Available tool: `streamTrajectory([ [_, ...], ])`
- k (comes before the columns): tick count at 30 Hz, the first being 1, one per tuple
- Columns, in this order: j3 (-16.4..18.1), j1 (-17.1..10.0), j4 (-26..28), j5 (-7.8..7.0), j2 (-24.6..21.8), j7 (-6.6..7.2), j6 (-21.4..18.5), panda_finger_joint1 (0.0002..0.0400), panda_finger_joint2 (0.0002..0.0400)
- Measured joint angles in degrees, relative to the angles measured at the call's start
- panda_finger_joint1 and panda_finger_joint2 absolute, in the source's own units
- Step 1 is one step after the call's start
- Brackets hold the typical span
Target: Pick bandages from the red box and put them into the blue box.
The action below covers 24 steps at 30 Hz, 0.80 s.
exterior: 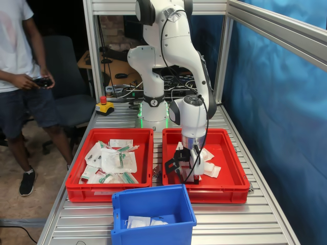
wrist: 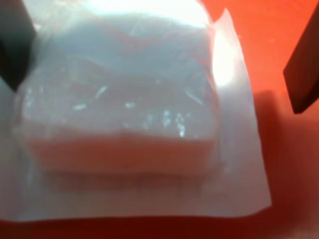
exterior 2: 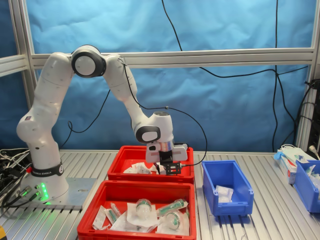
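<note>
Your gripper [exterior: 188, 171] is down inside the red box [exterior: 232, 188], low over one bandage [wrist: 122, 99] — in the wrist view that puffy white packet fills the space between the two dark fingers [wrist: 304, 69], one on each side, and neither one touches it. The jaws stand wide, holding nothing. So the bandage lies right under the gripper, not off to a side; I think the next move is only to go down a little and close. The packet looks about square, so no side is much longer than the other; the flat clear wrap sticks out past the puffy part, and closing on the wrap alone could let it slip. In the first exterior view more bandages [exterior: 211, 170] lie just beside the gripper, so watch you don't catch two. The gripper works near the front wall of the red box, with room above to lift. The blue box [exterior: 120, 214] stands at the front edge of the table [exterior: 245, 222], just past that wall, and already has a few packets [exterior: 139, 221] inside.
</note>
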Motion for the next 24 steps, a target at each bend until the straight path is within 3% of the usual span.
streamTrajectory([
  [24,0.0,0.0,1.64,0.0,0.96,0.0,0.0,0.04,0.04],
])
